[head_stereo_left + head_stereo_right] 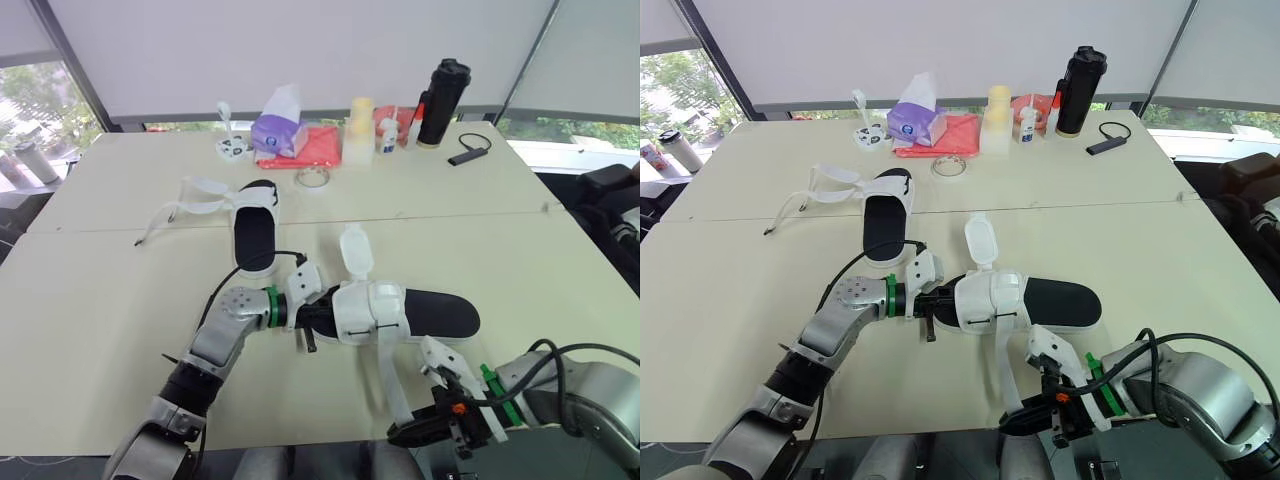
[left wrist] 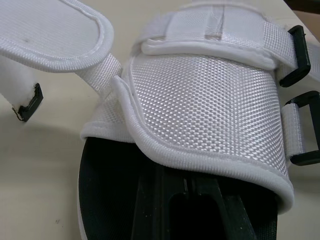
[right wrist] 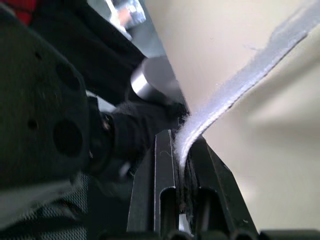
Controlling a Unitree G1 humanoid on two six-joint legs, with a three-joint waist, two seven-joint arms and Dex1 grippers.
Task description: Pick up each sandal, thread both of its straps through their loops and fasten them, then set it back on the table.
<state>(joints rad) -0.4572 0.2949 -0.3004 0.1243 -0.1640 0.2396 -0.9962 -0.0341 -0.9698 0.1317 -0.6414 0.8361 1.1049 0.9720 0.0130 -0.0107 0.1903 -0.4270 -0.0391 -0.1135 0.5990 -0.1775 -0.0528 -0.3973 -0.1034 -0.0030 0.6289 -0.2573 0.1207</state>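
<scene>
On the pale bench (image 1: 100,300), the far sandal (image 1: 255,235) lies flat at left, its straps loose. My left hand (image 1: 305,318) is clenched on the toe end of the near sandal (image 1: 420,312), which has a coarse white woven upper over a smooth black footbed. At right, my right hand (image 1: 408,432) pinches its long fuzzy strap (image 1: 392,375) at the bench's front edge.

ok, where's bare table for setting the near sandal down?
Bare: table left of the left claw; the stretch right of the near sandal; the far table between the second sandal and the black cable. Crowded: back edge around the tissue pack and black bottle; front edge, where the right claw pinches the strap.
</scene>
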